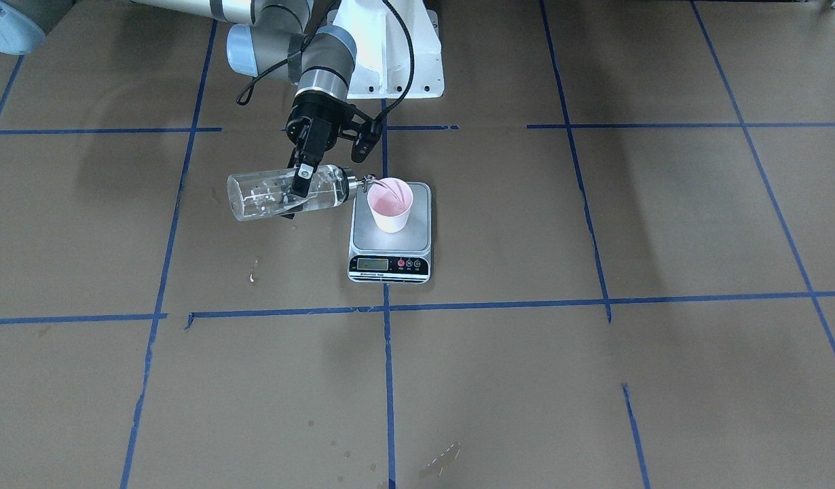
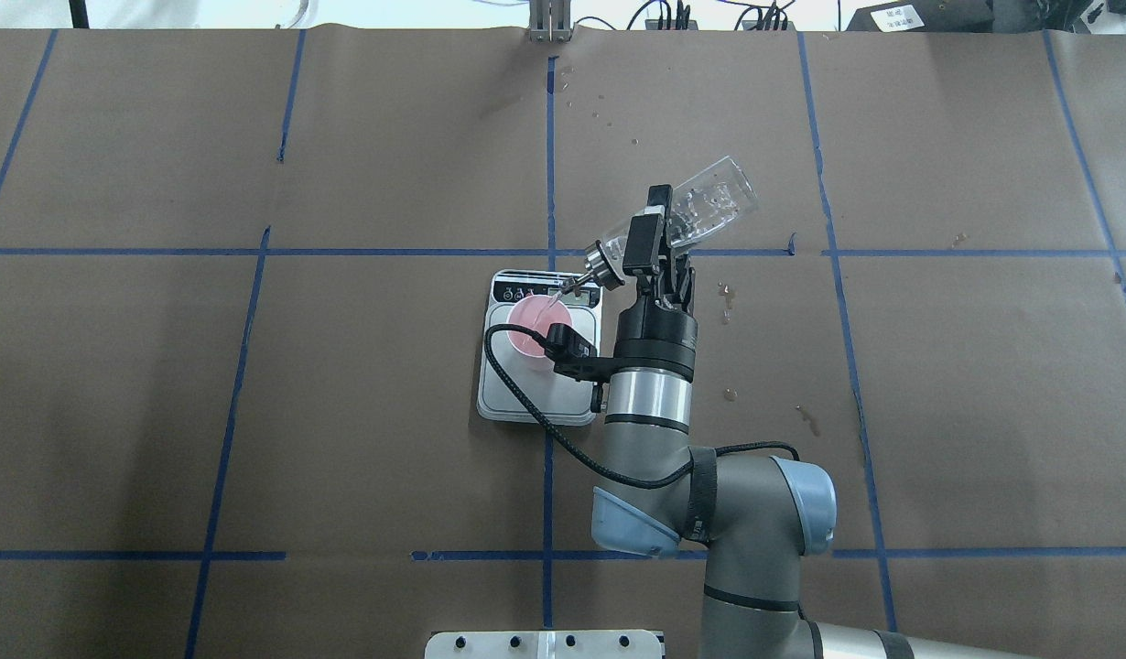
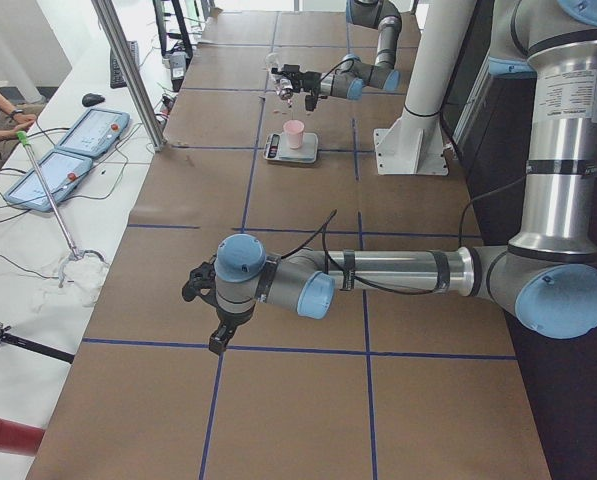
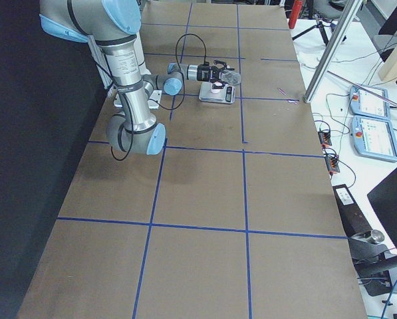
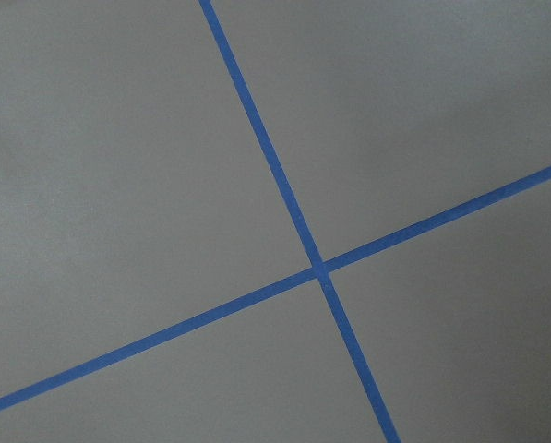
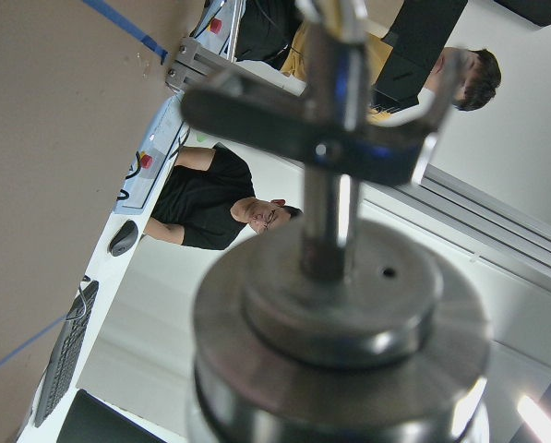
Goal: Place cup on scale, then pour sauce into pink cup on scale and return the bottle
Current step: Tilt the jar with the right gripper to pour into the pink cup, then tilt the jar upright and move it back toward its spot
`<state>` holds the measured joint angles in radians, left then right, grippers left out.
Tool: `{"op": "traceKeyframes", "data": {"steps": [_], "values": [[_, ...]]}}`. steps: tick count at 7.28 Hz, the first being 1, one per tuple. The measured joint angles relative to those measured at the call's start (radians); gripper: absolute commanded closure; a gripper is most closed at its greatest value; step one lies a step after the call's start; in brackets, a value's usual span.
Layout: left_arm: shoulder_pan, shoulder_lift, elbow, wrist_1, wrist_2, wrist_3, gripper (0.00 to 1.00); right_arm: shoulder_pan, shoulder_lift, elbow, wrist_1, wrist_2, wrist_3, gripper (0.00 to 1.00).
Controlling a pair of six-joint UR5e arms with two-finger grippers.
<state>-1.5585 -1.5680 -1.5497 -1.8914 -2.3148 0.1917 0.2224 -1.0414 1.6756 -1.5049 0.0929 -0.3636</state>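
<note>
The right pincer (image 1: 299, 191) is clamped across the middle of the bottle (image 1: 268, 195), left of centre in the front view, holding it tipped nearly flat. Its spout (image 1: 363, 182) sits just at the cup's (image 1: 390, 207) left rim, and a thin thread of sauce (image 1: 375, 185) runs in. The cup stands upright on the scale (image 1: 373, 238), at frame centre, toward the platform's upper part.

With the spout so close to the rim's edge, a small drift left would likely send the stream onto the platform. A steeper tip could surge and overfill, and a nudge from the spout might topple so light a cup. Wet spots (image 1: 252, 275) lie on the desk (image 1: 594, 380) nearby.

The left pincer (image 3: 218, 335), low in the left side view, hangs over bare desk well apart; whether it is wide or narrow I cannot tell
</note>
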Motion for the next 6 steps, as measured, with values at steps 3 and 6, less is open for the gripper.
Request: {"op": "traceKeyframes", "data": {"steps": [3, 6], "values": [[-0.001, 0.0, -0.008, 0.0, 0.0, 0.0, 0.0, 0.0, -0.028, -0.008, 0.127, 0.011, 0.083, 1.0], [-0.002, 0.003, -0.018, 0.0, 0.0, 0.0, 0.0, 0.0, -0.038, -0.003, 0.15, 0.051, 0.265, 1.0]]}}
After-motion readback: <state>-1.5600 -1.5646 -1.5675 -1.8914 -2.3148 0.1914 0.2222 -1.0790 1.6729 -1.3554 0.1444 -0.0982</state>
